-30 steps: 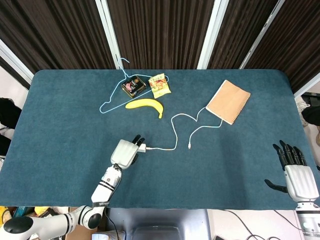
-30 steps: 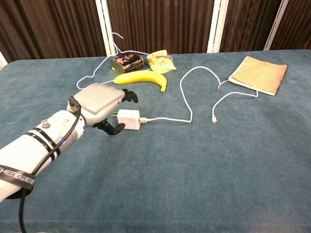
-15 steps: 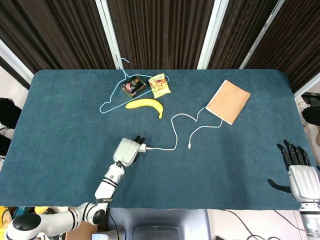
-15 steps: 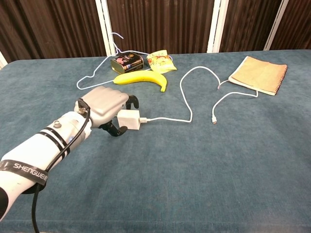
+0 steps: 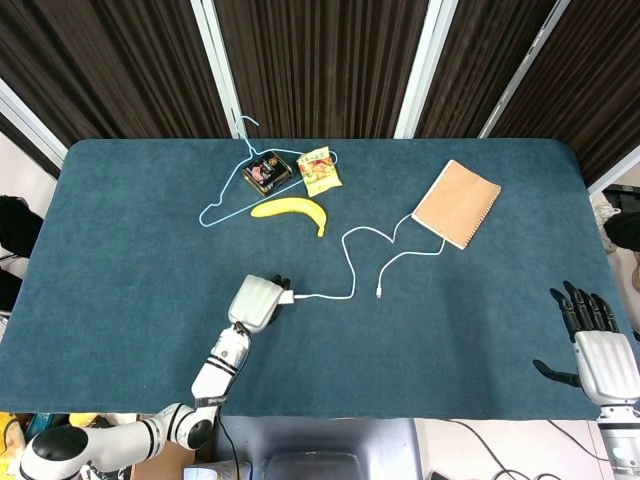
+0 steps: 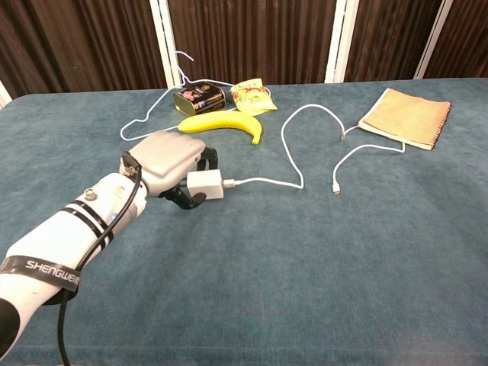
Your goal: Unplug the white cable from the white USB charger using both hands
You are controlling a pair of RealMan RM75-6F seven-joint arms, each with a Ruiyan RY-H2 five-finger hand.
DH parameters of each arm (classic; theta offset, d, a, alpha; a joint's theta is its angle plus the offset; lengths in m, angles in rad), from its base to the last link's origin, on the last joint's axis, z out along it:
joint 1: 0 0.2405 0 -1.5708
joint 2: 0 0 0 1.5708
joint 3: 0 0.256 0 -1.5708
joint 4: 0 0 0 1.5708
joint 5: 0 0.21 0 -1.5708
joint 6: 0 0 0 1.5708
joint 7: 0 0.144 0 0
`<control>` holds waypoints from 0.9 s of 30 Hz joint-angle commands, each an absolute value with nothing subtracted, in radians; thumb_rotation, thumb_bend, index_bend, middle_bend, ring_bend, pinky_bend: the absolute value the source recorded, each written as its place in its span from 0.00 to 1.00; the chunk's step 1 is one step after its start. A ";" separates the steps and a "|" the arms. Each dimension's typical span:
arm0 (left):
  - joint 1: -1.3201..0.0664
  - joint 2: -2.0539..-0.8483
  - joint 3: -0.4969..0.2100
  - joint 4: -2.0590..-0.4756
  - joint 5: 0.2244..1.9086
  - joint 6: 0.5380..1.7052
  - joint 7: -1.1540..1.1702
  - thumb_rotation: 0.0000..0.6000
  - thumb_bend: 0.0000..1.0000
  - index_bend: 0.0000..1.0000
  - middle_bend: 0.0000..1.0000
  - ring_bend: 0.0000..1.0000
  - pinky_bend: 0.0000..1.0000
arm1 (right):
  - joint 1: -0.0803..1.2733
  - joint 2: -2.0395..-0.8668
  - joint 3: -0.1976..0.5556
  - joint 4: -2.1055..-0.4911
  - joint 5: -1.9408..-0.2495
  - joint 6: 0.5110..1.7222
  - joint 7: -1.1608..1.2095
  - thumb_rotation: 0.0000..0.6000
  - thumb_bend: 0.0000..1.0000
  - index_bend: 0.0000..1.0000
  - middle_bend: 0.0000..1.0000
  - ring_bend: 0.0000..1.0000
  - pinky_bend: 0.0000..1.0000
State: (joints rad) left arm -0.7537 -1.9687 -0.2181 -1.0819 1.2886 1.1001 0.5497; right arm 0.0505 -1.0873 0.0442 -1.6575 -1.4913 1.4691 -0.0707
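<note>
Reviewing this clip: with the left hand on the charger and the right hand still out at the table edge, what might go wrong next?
The left hand grips the white USB charger alone; lifting now would likely drag the still-plugged white cable across the cloth. The cable's far part runs under the notebook, so it may snag or tug it. The right hand sits open near the table's edge, leaving a long reach.
</note>
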 commanded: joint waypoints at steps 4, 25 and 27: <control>-0.719 -1.947 -0.192 -1.154 1.312 1.140 0.500 1.00 0.55 0.73 0.75 1.00 1.00 | 0.080 -1.116 0.044 -1.629 -1.550 1.462 -0.033 1.00 0.10 0.00 0.00 0.00 0.00; -0.642 -1.757 -0.181 -1.608 1.240 1.232 0.719 1.00 0.59 0.73 0.76 1.00 1.00 | 0.445 -1.475 0.237 -1.644 -1.457 1.174 -0.201 1.00 0.36 0.51 0.11 0.00 0.00; -0.640 -1.748 -0.182 -1.622 1.236 1.237 0.728 1.00 0.59 0.73 0.76 1.00 1.00 | 0.478 -1.533 0.249 -1.619 -1.458 1.171 -0.218 1.00 0.37 0.53 0.12 0.00 0.00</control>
State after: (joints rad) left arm -0.6423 -1.7537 -0.1822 -1.6155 1.2388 1.2323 0.7232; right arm 0.4374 -1.4712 0.2233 -1.6521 -1.4746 1.1909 -0.1951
